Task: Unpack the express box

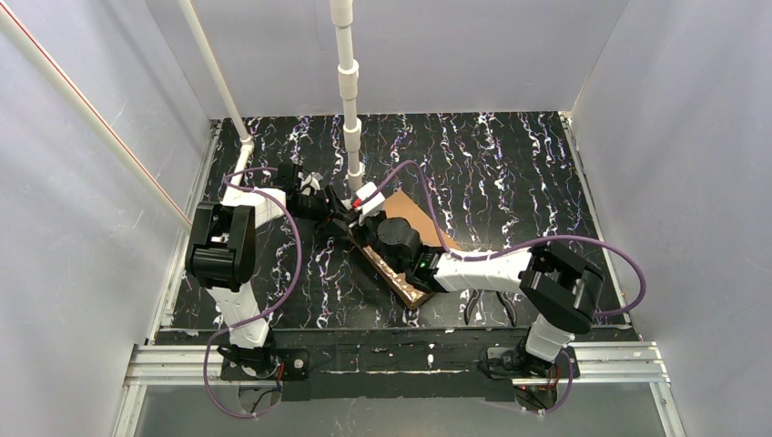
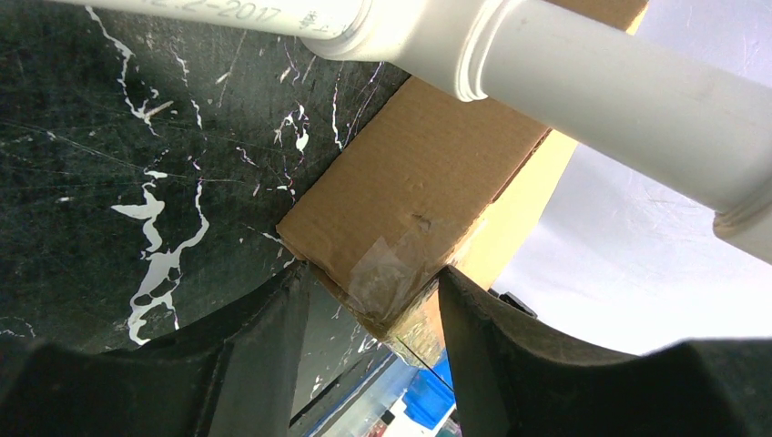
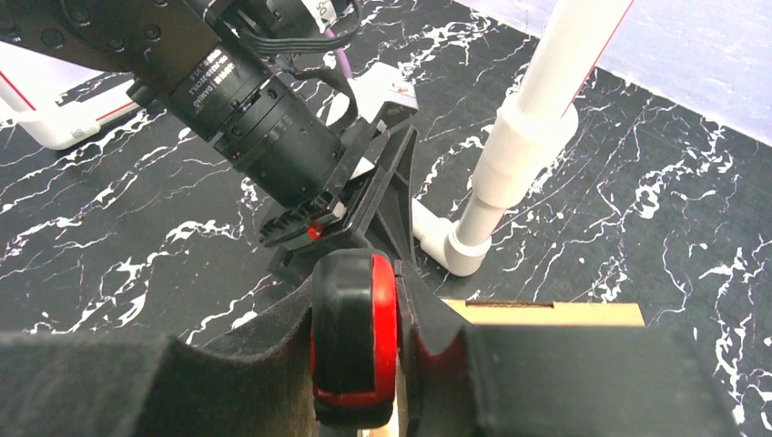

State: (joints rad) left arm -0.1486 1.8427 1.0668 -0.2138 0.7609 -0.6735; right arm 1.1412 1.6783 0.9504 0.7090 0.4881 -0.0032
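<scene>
- The right gripper [image 3: 360,305] reaches in from the near right of the table [image 1: 510,173]. Its fingers are clamped on a red-and-black object [image 3: 355,339] that stands upright between them. What the object is cannot be told.
- The express box [image 1: 411,218] lies slantwise at the middle of the table. One end points to the near edge and the other to the far left corner. Its lid is still shut.
- The left gripper [image 2: 373,284] comes in from the left edge to the box's far end. Its fingers [image 2: 264,355] stand part-way apart on either side of a taped corner of the box, both pressed against the cardboard.
- A white pipe [image 1: 350,91] stands upright on the table just beyond that end of the box, close to the left gripper.
</scene>
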